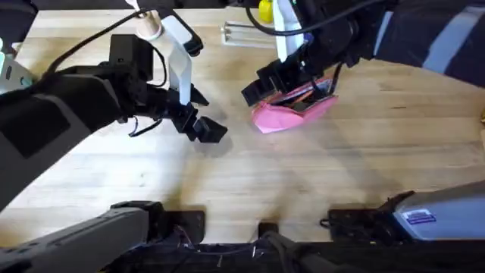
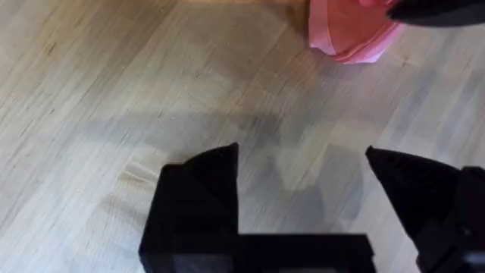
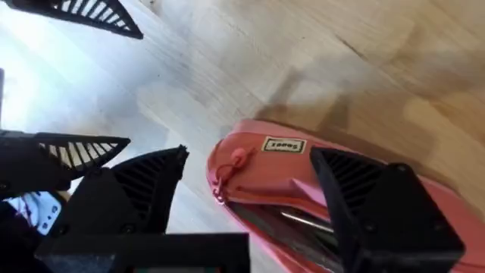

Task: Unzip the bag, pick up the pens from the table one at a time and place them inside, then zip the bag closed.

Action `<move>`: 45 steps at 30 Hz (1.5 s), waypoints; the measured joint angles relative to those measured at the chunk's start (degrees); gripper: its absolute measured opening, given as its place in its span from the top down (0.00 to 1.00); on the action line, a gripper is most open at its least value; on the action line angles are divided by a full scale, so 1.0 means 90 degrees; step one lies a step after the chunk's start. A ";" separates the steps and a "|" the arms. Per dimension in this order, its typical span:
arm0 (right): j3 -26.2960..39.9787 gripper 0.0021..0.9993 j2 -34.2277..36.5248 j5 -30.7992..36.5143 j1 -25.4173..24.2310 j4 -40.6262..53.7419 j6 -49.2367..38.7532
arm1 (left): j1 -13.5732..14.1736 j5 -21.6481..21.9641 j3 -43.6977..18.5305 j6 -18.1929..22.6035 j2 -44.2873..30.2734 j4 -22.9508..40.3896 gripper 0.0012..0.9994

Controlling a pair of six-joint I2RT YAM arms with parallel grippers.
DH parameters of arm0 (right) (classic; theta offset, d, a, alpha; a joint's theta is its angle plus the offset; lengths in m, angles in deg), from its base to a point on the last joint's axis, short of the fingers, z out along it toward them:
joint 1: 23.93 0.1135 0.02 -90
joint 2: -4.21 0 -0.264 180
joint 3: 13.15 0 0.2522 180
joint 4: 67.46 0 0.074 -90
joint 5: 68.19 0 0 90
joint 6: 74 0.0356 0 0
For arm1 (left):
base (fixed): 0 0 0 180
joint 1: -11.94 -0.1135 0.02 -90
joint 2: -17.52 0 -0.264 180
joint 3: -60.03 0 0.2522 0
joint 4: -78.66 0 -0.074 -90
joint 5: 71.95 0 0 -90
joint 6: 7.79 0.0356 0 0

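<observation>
The left hand point(image 1: 203, 126) hangs open and empty over bare desk point(image 1: 227, 189), just left of the bag — parked clear, probably ready to steady it. The pink bag point(image 1: 292, 114) lies at the desk's middle, zipper point(image 3: 231, 168) undone, something dark inside. The right hand point(image 3: 250, 178) hovers open over that mouth — placed, I judge, to drop a pen or take the zipper pull.

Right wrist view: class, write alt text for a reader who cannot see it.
The right gripper, fingers open, hangs over the unzipped end of the pink bag on the pale wooden table. A pink zipper pull and a small label show near the bag's tip.
</observation>
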 joint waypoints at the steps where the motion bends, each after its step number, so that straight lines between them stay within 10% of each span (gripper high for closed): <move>1: 0.0000 0.01 0.0093 -0.0113 0.0002 0.0008 0.0002 | 0.0000 -0.0006 0.0000 0.0006 0.0000 0.0004 0.01; 13: 0.0000 0.05 0.0317 -0.1399 0.0005 0.0279 0.0021 | 0.0000 -0.0023 0.0000 0.0023 0.0000 0.0009 0.01; 25: 0.0000 0.40 0.0317 -0.1699 0.0005 0.0781 0.0022 | 0.0000 -0.0023 0.0000 0.0023 0.0000 0.0009 0.01; 35: 0.0000 0.93 0.0317 -0.1546 0.0002 0.0816 0.0019 | 0.0000 -0.0038 0.0000 0.0023 0.0000 0.0009 0.01; 45: 0.0000 0.97 0.0317 -0.1422 0.0000 0.0951 -0.0003 | 0.0000 -0.0066 0.0000 0.0023 -0.0002 0.0009 0.01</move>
